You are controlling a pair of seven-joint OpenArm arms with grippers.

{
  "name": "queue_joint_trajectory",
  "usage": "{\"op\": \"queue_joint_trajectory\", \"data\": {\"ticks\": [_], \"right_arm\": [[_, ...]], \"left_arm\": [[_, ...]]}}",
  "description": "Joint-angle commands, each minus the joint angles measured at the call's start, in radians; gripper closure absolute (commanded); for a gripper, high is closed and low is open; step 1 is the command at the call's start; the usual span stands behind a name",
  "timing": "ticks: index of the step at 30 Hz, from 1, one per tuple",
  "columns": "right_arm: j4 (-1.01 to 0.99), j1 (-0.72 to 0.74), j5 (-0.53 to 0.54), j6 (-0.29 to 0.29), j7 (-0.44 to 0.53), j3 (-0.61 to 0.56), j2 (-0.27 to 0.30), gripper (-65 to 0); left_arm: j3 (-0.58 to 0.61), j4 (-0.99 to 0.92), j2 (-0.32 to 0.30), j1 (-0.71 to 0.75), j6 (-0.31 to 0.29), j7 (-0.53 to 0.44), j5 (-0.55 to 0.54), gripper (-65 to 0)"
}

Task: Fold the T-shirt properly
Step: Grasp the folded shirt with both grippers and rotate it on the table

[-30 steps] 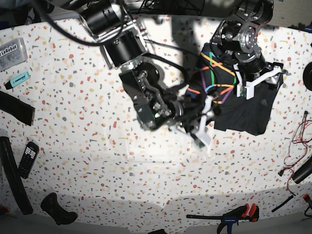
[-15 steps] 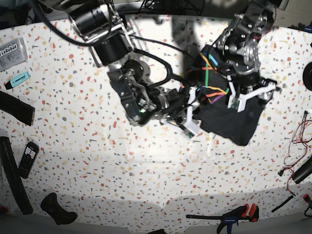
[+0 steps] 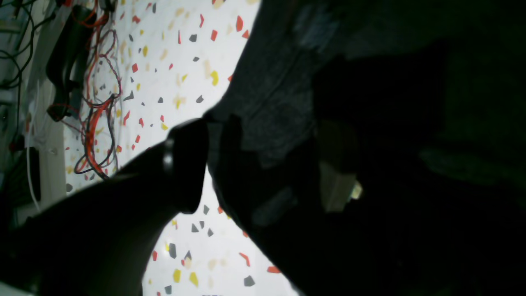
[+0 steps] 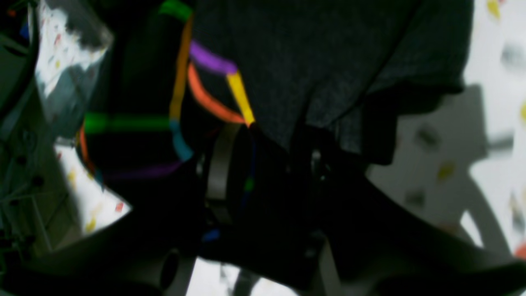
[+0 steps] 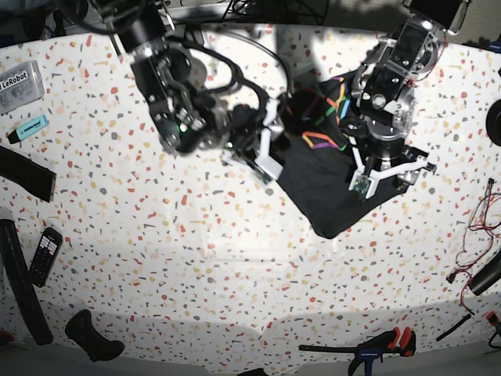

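T-shirt (image 5: 329,184) is lying bunched on the speckled tabletop (image 5: 196,258), right of centre toward the far side, rainbow line print (image 5: 325,117) showing along its far-left part.

Right end effector (image 5: 268,153) is sitting at the shirt's left edge; the wrist view shows dark cloth and print lying between its fingers, so it is gripping the shirt.

Left end effector (image 5: 389,171) is standing over the shirt's right edge, white fingers spread wide, pinching nothing that can be made out.
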Motion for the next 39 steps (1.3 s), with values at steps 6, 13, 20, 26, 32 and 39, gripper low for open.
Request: {"op": "queue_joint_trajectory", "data": {"ticks": [6,13,20,26,32,39], "right_arm": [[0.135,-0.097,-0.039,-0.001,-0.114,0.132,0.009,-21.1],[0.251,-0.138,0.01,-0.001,-0.116,0.163,0.009,-21.1],[0.368,-0.116,0.088,-0.001,-0.113,0.175,0.008,-21.1],[0.496,-0.116,0.089,-0.001,-0.113,0.272,0.008,-21.1],[0.541,-0.116,0.091,-0.001,-0.113,0.447,0.009,-21.1],[0.541,-0.116,0.198,-0.001,-0.132,0.636,0.009,-21.1]], "left_arm": [[-0.002,0.013,0.004,-0.013,-0.008,-0.011,-0.047,-38.9],[-0.002,0.013,0.081,-0.013,-0.123,-0.026,-0.077,-38.9],[-0.002,0.013,0.097,-0.03,-0.183,-0.041,-0.078,-38.9],[-0.002,0.013,0.097,-0.039,-0.289,-0.16,-0.134,-38.9],[-0.002,0.013,0.097,-0.061,-0.406,-0.292,-0.166,-38.9],[-0.002,0.017,0.098,-0.101,-0.428,-0.257,-0.209,-38.9]]}}
